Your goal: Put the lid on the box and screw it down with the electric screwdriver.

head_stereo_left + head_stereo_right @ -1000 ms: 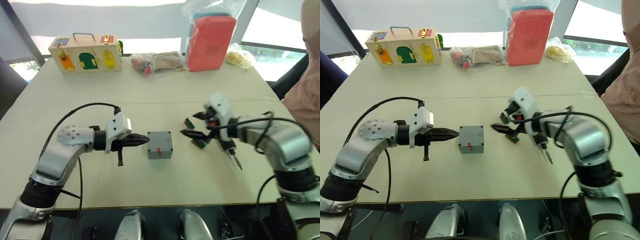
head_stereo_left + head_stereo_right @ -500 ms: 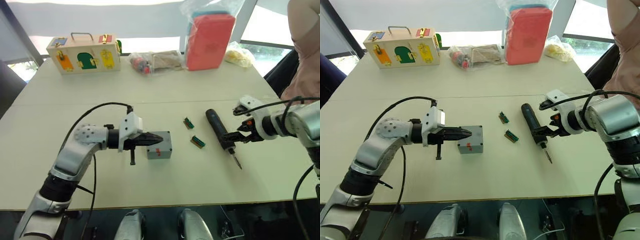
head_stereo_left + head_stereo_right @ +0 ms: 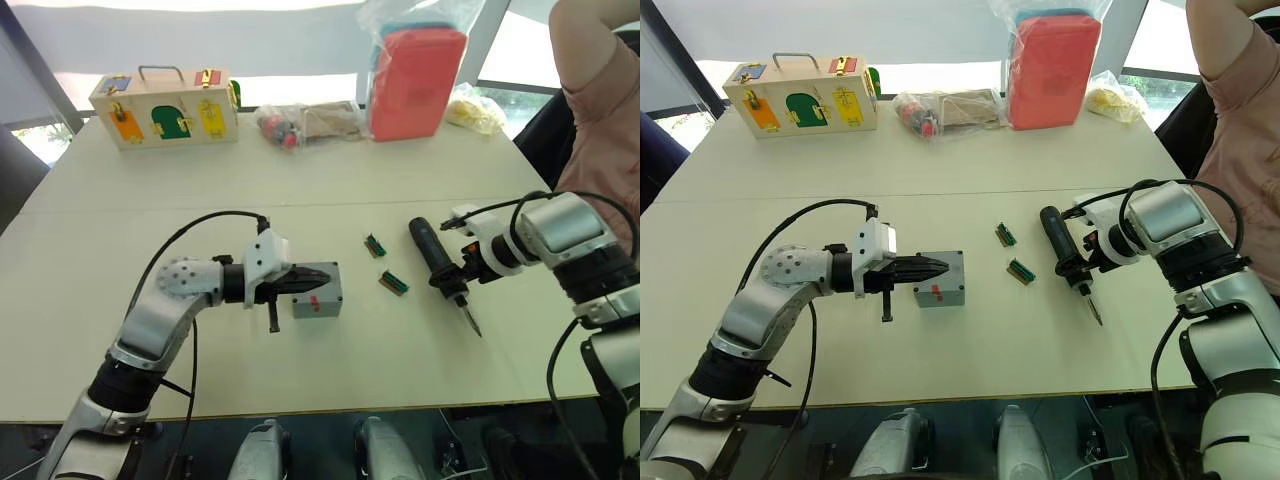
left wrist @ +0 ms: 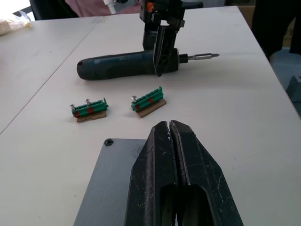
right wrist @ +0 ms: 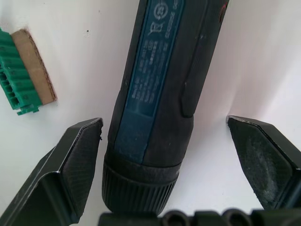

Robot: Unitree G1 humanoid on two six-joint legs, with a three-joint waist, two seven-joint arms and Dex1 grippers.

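Right gripper about to take the black pen-shaped electric screwdriver (image 3: 437,263)

It lies on the counter (image 3: 300,190) between the wide-open, empty fingers of the right gripper (image 5: 164,155); close squarely on the barrel. The left gripper (image 4: 175,155), closed and empty, hovers above the grey square lid (image 4: 110,188) over the box.

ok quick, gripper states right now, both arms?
Left gripper: shut, empty, tips over the lid on the box.
Right gripper: open, straddling the electric screwdriver, not clamped yet.

Bright backlight — window glare, soft shadows
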